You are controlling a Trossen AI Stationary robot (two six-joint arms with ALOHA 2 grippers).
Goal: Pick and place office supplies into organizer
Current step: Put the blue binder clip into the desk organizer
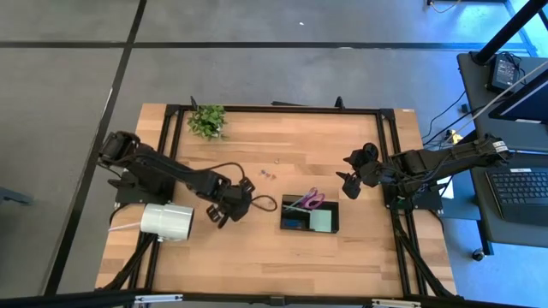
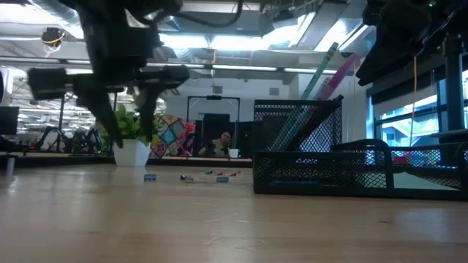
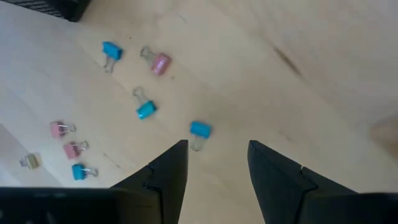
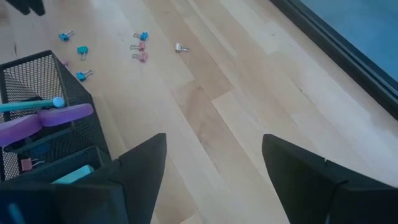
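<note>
The organizer (image 1: 310,214) is a black mesh tray near the table's middle right. In it are purple-handled scissors (image 4: 56,117), upright pens (image 2: 314,80) and a pale green pad (image 1: 322,222). Several small blue and pink clips (image 3: 146,109) lie loose on the wood beyond it (image 1: 269,172). My left gripper (image 3: 216,163) hangs open above the table left of the organizer (image 1: 233,208), pointing steeply down, with the nearest blue clip (image 3: 200,129) just past its fingertips. My right gripper (image 4: 214,163) waits open in the air right of the organizer (image 1: 349,181).
A big white roll (image 1: 167,221) lies near the left arm's base. A small green plant (image 1: 207,121) stands at the far left edge. A black cable (image 1: 261,203) loops beside the left gripper. Bare wood lies in front of the organizer.
</note>
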